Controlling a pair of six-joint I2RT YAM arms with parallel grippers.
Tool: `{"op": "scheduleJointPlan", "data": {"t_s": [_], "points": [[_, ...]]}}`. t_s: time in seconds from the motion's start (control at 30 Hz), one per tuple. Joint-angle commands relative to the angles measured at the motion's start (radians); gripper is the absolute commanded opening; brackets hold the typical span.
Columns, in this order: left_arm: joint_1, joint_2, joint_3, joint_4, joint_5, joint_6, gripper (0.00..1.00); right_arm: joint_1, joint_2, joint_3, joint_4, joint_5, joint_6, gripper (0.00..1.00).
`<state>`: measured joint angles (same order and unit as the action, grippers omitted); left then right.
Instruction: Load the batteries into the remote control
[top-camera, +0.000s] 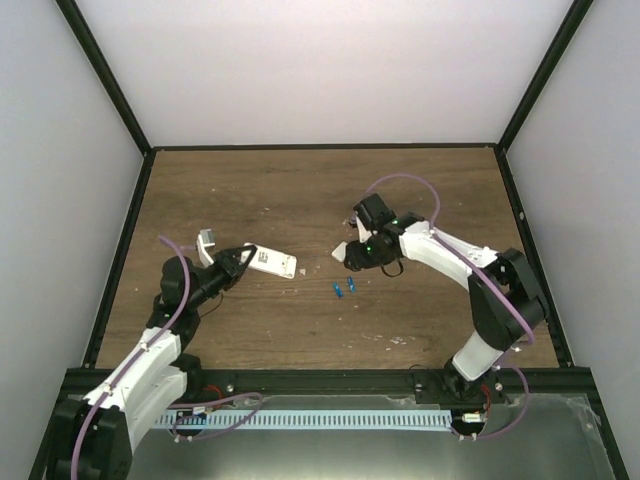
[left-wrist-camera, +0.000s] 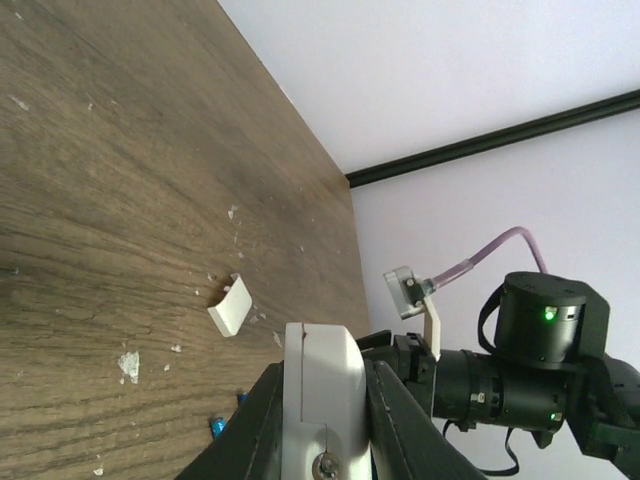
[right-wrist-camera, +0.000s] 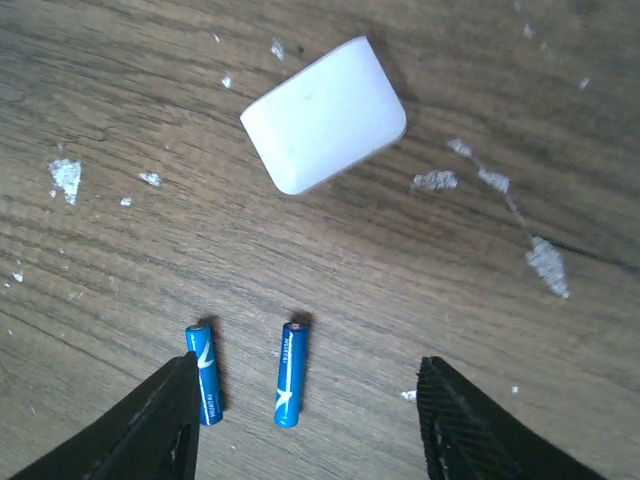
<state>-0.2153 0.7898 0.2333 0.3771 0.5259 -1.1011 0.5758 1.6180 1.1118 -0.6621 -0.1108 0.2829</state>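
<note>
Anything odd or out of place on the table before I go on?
White flecks are scattered over the wood, perhaps chipped finish. The white cover lies loose beside the two batteries, apart from the remote. Nothing else stands out.

**Open lane between the right pincer's fingers; cover lies beyond**

The right pincer (right-wrist-camera: 300, 440) hangs over the surface (right-wrist-camera: 120, 250) with its fingers apart and bare wood between them. The inner battery (right-wrist-camera: 289, 375) lies in that gap, with room on both sides. The outer battery (right-wrist-camera: 204, 373) lies just beside one finger (right-wrist-camera: 140, 435), leaving scant room there. Past the fingertips the white cover (right-wrist-camera: 323, 115) lies flat, apart from both cells. The left pincer (top-camera: 243, 262) is filled by the remote control (top-camera: 272, 262). Open wood separates the two pincers.
</note>
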Motion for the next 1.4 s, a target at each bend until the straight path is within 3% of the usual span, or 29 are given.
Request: {"op": "scheduleJointPlan", "data": {"t_s": [0.0,0.57,1.1,1.37], "points": [[-0.012,-0.002,-0.019,0.087,-0.038,-0.034,0.00,-0.003,0.047,-0.005,0.010,-0.046,-0.009,0.48],[-0.063,0.069,0.005,0.141,-0.080,-0.045,0.00,0.106,0.190,0.050,-0.024,0.025,0.002,0.28],[-0.067,0.077,0.018,0.152,-0.087,-0.053,0.00,0.110,0.228,0.066,-0.048,0.052,-0.001,0.17],[-0.067,0.083,0.019,0.162,-0.087,-0.067,0.00,0.110,0.230,0.068,-0.048,0.049,-0.009,0.06]]}}
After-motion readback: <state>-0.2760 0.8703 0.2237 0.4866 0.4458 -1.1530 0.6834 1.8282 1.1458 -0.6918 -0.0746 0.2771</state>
